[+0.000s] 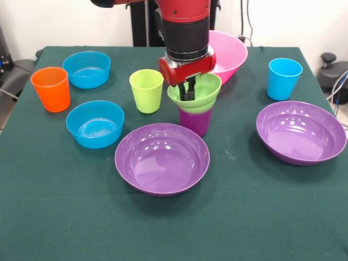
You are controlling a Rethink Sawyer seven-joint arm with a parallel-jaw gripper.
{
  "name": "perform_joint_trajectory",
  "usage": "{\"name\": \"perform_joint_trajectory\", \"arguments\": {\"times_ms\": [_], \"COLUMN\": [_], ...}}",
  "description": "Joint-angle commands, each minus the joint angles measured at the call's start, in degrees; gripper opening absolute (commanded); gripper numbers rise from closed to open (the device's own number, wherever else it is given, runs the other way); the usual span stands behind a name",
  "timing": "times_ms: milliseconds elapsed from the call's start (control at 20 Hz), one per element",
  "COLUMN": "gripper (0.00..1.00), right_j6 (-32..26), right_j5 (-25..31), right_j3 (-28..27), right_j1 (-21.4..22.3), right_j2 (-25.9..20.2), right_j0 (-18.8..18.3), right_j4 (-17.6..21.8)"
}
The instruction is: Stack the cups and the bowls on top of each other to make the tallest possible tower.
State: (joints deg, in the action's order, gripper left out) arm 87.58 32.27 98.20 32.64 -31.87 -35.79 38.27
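Observation:
The tower is the purple cup (196, 122) standing upright at the table's middle with the small ribbed green bowl (205, 88) sitting on its mouth. My gripper (188, 91) reaches down into the green bowl from above. One wide purple bowl (162, 158) lies just in front of the tower, the other (300, 132) at the right. The lime green cup (147, 90) stands left of the tower. The orange cup (51, 88) and two small blue bowls (86, 69) (95, 124) are at the left. The light blue cup (284, 79) is at the right. The big pink bowl (232, 53) is behind the gripper.
Everything stands on a dark green tablecloth (174, 228). The arm's red and black wrist (186, 32) hides part of the pink bowl. Cables and dark equipment show beyond the table's left and right edges.

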Motion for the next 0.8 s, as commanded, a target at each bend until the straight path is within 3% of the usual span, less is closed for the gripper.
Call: {"name": "perform_joint_trajectory", "arguments": {"times_ms": [50, 450, 800], "gripper": [0.00, 0.00, 0.00], "right_j6": [-8.7, -7.5, -8.6], "right_j5": [3.5, 3.0, 8.1], "right_j3": [3.3, 2.4, 1.0], "right_j1": [-0.6, -1.6, -1.6], "right_j2": [-5.9, -4.3, -0.2], "right_j0": [-1.1, 0.4, 3.9], "right_j4": [-0.8, 3.0, 6.4]}}
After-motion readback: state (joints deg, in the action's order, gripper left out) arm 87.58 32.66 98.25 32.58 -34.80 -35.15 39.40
